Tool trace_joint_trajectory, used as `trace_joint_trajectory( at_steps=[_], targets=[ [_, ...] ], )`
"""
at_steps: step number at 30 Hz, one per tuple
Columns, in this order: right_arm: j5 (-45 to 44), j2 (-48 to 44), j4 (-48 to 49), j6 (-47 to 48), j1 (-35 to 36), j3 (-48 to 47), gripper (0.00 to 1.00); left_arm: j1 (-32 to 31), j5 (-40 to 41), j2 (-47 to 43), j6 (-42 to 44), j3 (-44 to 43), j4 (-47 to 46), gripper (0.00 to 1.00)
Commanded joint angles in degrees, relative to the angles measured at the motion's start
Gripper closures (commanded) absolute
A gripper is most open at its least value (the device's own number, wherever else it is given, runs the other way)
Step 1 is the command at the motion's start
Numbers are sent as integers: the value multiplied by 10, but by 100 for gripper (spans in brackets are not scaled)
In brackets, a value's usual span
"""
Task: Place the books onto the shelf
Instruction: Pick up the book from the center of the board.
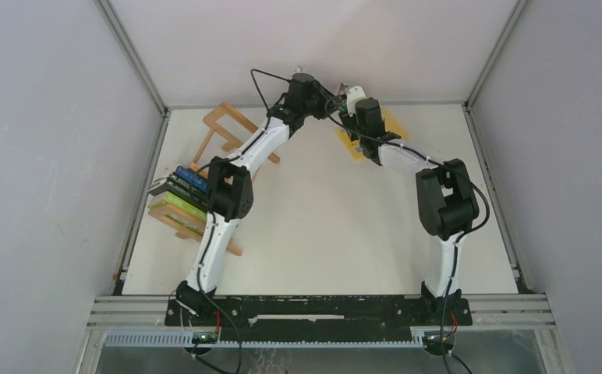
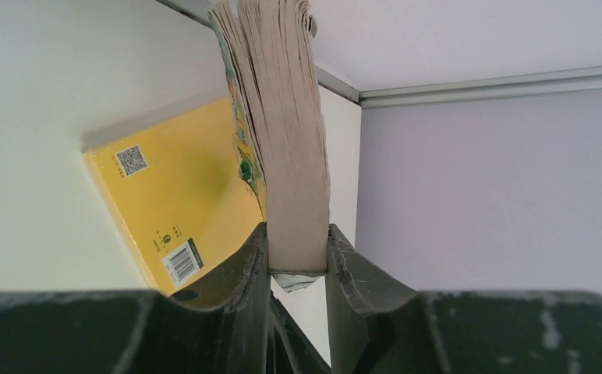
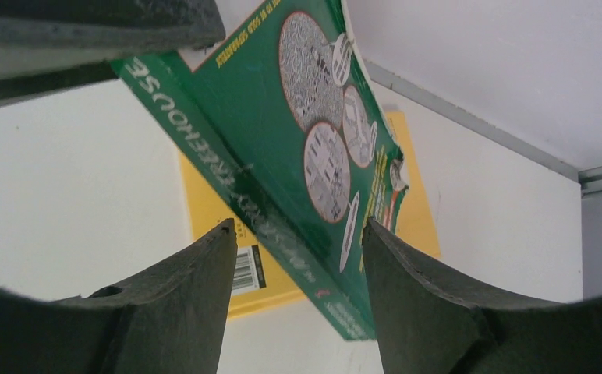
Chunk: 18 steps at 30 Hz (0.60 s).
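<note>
left wrist: left tool (image 2: 298, 238) pinches the green book (image 2: 282, 132), cover mostly hidden; right tool (image 3: 299, 227) gapes astride it, perhaps untouching.

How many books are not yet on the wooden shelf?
2. The green paperback with white circles is held in the left gripper; the yellow paperback lies flat on the white table beneath it. Others may be hidden.
</note>
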State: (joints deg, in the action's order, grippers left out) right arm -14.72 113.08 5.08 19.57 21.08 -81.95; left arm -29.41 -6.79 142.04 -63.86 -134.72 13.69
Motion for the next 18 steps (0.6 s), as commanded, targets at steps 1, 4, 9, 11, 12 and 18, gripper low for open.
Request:
trace_joint_trajectory(
  at_steps=[1, 4, 9, 11, 12, 18],
  targets=[
    [-10, 14, 28, 23, -1, -41, 33, 0, -43, -83, 6, 2, -50, 100],
    [-11, 28, 32, 32, 0, -54, 33, 0, -54, -90, 12, 2, -41, 100],
    [-15, 45, 41, 45, -1, -68, 36, 0, -66, -101, 24, 3, -26, 100],
    [-22, 44, 45, 46, -2, -68, 41, 0, -65, -109, 29, 9, -21, 100],
    [-25, 43, 46, 45, -3, -68, 45, 0, -65, -112, 30, 13, -20, 100],
    [-38, 31, 46, 44, -5, -67, 87, -6, -71, -136, 30, 34, -20, 100]
  ],
)
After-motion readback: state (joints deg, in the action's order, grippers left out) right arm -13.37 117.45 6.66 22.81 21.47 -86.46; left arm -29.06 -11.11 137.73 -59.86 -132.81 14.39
